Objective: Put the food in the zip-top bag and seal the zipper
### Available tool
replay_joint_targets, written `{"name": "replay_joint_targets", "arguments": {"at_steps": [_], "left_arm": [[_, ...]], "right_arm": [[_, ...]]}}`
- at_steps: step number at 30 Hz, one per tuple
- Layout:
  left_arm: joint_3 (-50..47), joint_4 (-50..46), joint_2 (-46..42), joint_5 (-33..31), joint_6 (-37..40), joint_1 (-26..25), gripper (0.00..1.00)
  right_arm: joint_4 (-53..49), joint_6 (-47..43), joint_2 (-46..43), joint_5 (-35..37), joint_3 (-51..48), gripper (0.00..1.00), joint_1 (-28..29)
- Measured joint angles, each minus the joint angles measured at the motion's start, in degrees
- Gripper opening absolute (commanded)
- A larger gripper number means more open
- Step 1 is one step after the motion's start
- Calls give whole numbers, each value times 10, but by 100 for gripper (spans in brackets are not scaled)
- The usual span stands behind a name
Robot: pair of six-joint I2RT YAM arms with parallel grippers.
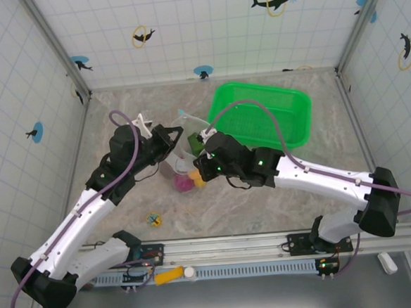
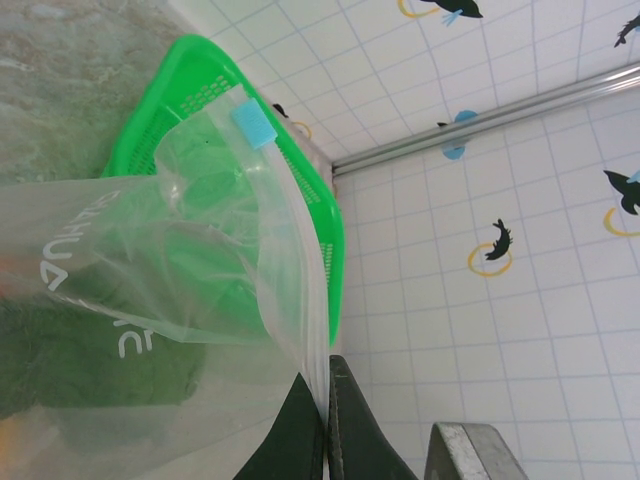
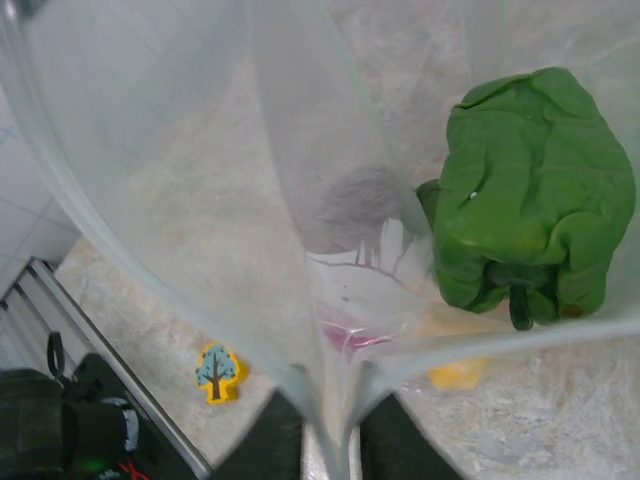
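Marble-patterned tabletop, white-tiled walls dotted with dolphin stickers: I hold the zip-top bag up just left of the green mesh basket, which stands by the back wall.

My left pincer is pressed together on the bag's zipper edge, below a blue slider tab, with the basket showing green through the film. My right pincer is clamped on the gathered plastic at the bag's other side. Through the clear film the food shows: a green toy pepper, a purple piece and a yellow piece. A yellow tree sticker lies on the marble, well on the near side of the basket.
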Motion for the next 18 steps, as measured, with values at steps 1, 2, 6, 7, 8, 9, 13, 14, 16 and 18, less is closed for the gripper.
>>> {"name": "replay_joint_targets", "arguments": {"at_steps": [1, 2, 6, 7, 8, 9, 13, 14, 16, 18], "left_arm": [[-1, 0, -2, 0, 0, 0, 0], [-2, 0, -4, 0, 0, 0, 1], [-5, -4, -11, -7, 16, -1, 34], [-1, -14, -13, -13, 27, -1, 41], [7, -28, -14, -23, 41, -1, 48], [20, -47, -15, -37, 53, -3, 56], [58, -85, -44, -94, 110, -3, 64], [62, -89, -60, -113, 124, -3, 64], [63, -96, -92, -153, 148, -3, 63], [48, -93, -126, -196, 173, -3, 61]], "right_arm": [[-2, -5, 1, 0, 0, 8, -1], [-5, -10, 1, 2, 0, 8, -2], [-53, -58, 8, 20, 35, 4, -5], [-69, -74, 11, 28, 50, 1, -5], [-92, -93, 16, 39, 74, 0, -5], [-115, -117, 20, 51, 100, 0, -5], [-177, -201, 23, 86, 183, 0, -11], [-187, -223, 22, 94, 198, 0, -12], [-193, -262, 20, 106, 213, 0, -13], [-202, -301, 16, 117, 213, 0, -16]]}}
